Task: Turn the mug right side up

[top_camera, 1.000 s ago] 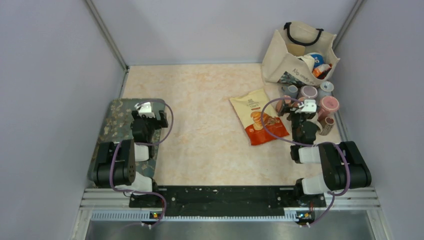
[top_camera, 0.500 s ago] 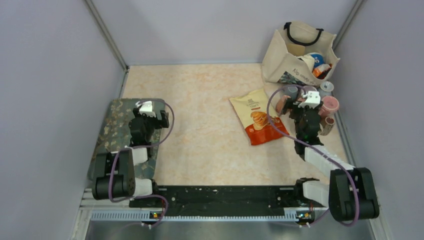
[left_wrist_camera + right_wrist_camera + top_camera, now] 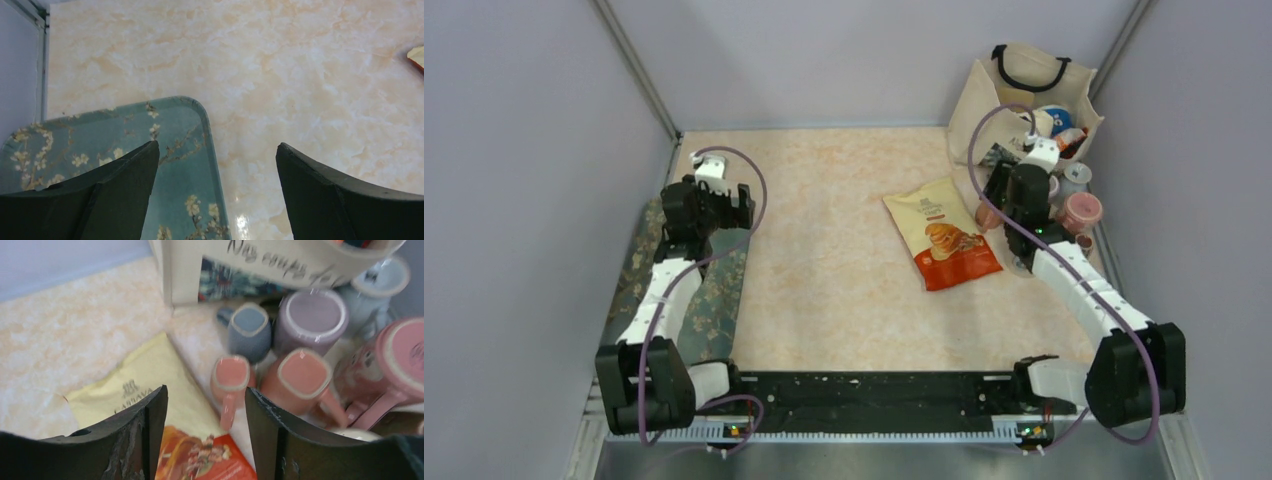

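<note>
Your right end effector [image 3: 205, 389] hangs part-open, empty, near the small salmon mug [image 3: 230, 376]: likely slick, breakable ceramic, so pinch across its body.

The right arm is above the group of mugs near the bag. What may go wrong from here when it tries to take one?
The mugs stand close together: the small pink mug sits right beside the bigger pink mug and the blue mug, so the right fingers, coming down, might push a neighbour over. The snack bag lies next to them; a finger might catch its edge and drag it.
</note>
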You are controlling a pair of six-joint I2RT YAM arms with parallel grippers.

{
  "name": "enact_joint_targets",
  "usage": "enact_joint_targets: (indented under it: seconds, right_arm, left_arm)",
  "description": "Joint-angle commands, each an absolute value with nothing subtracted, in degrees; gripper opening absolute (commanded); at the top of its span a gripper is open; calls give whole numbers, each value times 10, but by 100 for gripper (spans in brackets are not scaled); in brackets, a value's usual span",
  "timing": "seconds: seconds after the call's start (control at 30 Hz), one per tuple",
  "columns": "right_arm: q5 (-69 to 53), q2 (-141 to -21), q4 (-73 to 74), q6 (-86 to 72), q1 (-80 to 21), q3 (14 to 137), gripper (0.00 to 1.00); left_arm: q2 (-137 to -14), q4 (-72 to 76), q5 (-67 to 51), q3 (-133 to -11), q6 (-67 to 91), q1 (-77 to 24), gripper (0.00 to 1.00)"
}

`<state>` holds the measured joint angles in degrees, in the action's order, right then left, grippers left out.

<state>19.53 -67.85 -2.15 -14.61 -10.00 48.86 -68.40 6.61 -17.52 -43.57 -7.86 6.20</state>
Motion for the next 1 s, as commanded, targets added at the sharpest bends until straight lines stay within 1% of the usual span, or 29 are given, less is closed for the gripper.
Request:
enact_joint_targets:
  seconds: [0.0,0.13,0.27,0.47,0.63,0.77,0.97]
  right_arm:
    - [304,-742,67,-257,-137,494,58]
    - [336,-791,44,-308,-137,486,58]
    - [332,-847,23,-327,-136,494,58]
    - [351,-923,36,-366,-136,514,59]
    - [353,-957,20,-372,-128,517,57]
    - [334,-977,15,-360,-126,535,52]
    - [332,-974,29,-344,-125,556,53]
  left_arm:
    - [-657,-62,-161,-481,-51,61,91]
    - [-650,-95,-175,-501,-27,61,87]
    - [-646,-100,-193,-501,-8,61,83]
    - [-649,-103,-197,-502,-2,61,81]
    - [-646,-100,-210,-501,21,61,79]
    - [-646,-100,-217,-500,22,61,78]
    - [-642,-100,-221,-501,21,60,77]
